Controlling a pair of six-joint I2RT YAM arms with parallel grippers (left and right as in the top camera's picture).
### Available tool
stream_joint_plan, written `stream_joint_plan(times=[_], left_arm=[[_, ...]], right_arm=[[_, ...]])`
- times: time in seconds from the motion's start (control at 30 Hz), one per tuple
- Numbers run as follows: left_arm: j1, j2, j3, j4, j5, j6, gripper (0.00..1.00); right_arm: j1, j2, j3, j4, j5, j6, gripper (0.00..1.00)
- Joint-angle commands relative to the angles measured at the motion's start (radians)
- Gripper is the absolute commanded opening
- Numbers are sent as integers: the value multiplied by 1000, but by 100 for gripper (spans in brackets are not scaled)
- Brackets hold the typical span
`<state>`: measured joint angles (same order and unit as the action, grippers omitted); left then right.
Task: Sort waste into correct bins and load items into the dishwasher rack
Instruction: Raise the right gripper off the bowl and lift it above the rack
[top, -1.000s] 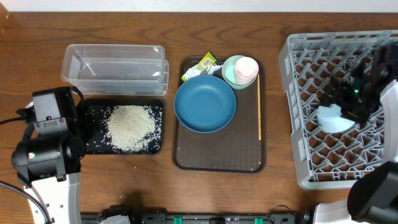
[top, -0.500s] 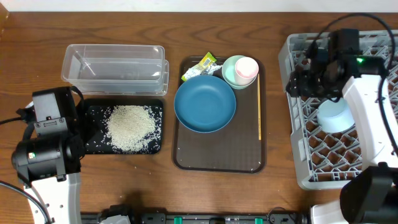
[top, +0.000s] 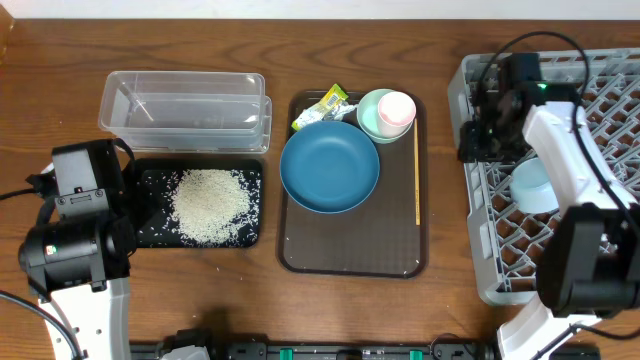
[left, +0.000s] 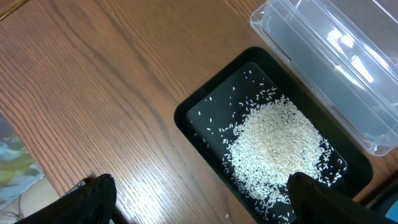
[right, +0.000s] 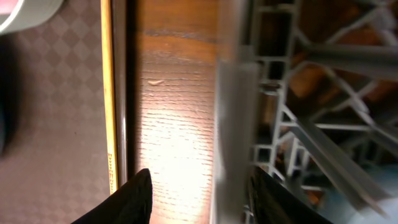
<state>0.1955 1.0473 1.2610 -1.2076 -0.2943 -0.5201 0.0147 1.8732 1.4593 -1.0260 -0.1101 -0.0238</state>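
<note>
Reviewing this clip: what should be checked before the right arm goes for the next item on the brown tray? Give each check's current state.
1. Light-blue bowl rests inside the dishwasher rack: ok.
2. Right gripper empty, fingers apart: ok.
3. Left gripper open above the rice, away from the brown tray: ok.
4. Chopstick lies free along the tray's right edge: ok.
5. Pink cup free of the mint-green bowl: not ok, it sits inside.
6. Wrapper binned: not ok, it's on the tray behind the blue plate.
</note>
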Motion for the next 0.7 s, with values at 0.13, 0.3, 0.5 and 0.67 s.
stream_joint_plan(times=[0.13, 0.3, 0.5, 0.67], left_arm=[[4, 4, 2, -4, -6, 2, 90], [5, 4, 2, -4, -6, 2, 90], [4, 4, 2, -4, -6, 2, 91], [4, 4, 2, -4, -6, 2, 91]], right_arm=[[34, 27, 16, 29, 37, 4, 27], [34, 27, 16, 43, 95, 17, 20], [34, 27, 16, 82, 104, 74, 6], [34, 27, 16, 135, 106, 169, 1]])
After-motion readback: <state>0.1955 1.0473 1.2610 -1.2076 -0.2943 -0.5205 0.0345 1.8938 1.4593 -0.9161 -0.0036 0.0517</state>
